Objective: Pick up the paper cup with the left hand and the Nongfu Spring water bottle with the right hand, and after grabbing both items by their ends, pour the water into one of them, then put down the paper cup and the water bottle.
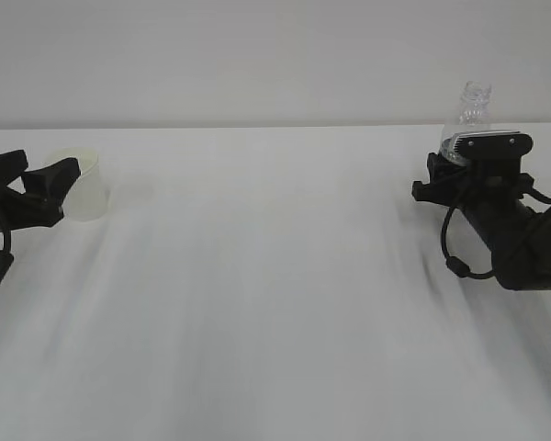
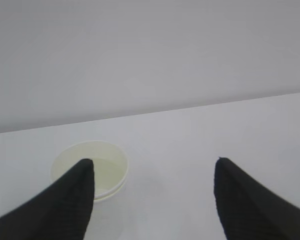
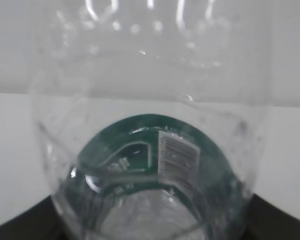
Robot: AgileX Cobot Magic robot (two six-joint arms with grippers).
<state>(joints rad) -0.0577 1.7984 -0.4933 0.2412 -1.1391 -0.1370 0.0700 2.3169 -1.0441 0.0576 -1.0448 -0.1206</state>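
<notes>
Left hand (image 2: 152, 200): jaws spread wide, matte black tapered fingers (image 2: 65, 205) with a fine ribbed texture, nothing gripped. Left finger tip overlaps the paper cup (image 2: 90, 170) rim in the left wrist view; contact or mere overlap not resolvable. Cup upright on the white table (image 1: 275, 303), far left, just beside the hand. Small, tapered, white outside, rolled rim, pale cream interior; a faint level line inside suggests clear liquid, not certain.

Right hand (image 1: 459, 170): jaws partly open around the Nongfu Spring water bottle (image 1: 471, 110) at the far right of the table; actual grip not confirmable. Bottle upright, clear thin ribbed plastic, narrow neck, no cap visible. Dark green label band (image 3: 155, 155) with a white printed patch seen through the wall. Droplets on the inner wall; contents not discernible.
</notes>
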